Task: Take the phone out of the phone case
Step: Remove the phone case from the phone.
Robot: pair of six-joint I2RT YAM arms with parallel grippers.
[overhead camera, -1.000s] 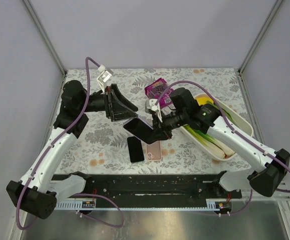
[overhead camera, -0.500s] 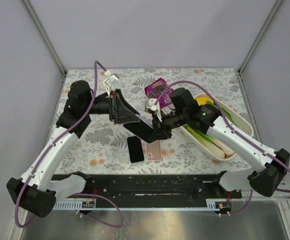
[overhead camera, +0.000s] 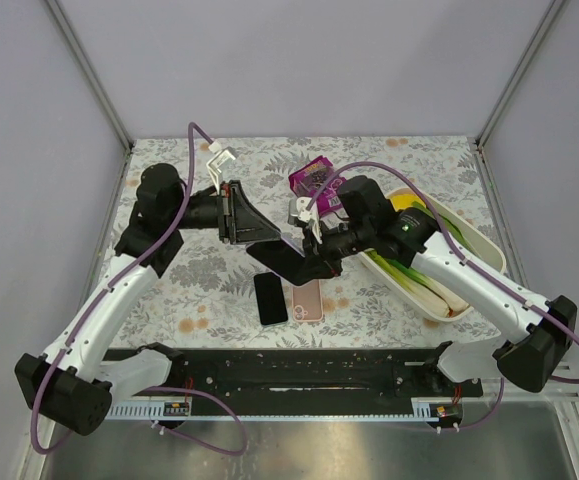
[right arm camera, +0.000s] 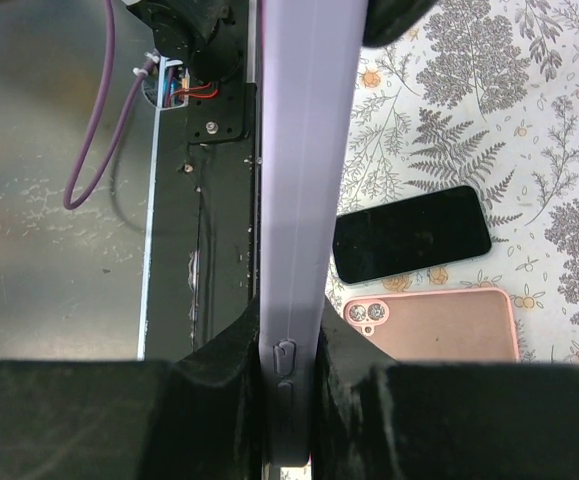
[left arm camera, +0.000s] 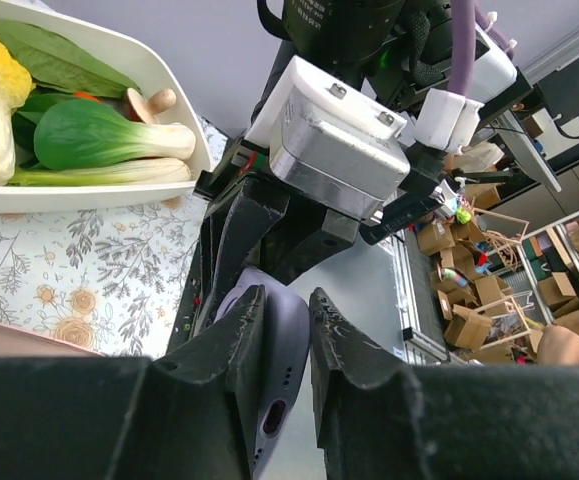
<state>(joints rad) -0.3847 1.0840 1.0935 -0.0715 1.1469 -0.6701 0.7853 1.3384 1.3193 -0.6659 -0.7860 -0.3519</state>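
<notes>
My left jaws pinch narrowly on the left end of the phone case [left arm camera: 281, 345], held in the air above mid-counter [overhead camera: 199, 275]. My right jaws clamp its long edge. I should peel the rim while the right holds firm. The case is soft lavender and the phone [overhead camera: 281, 258] sits dark inside.

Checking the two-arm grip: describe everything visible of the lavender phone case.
The lavender phone case looks like matte soft rubber, with a raised side button and port cutouts at one end. It is held above the table, edge-on to the right wrist camera. The right gripper clamps its flat faces; the left gripper pinches the cutout end. From above its face looks dark, probably the phone inside.
</notes>
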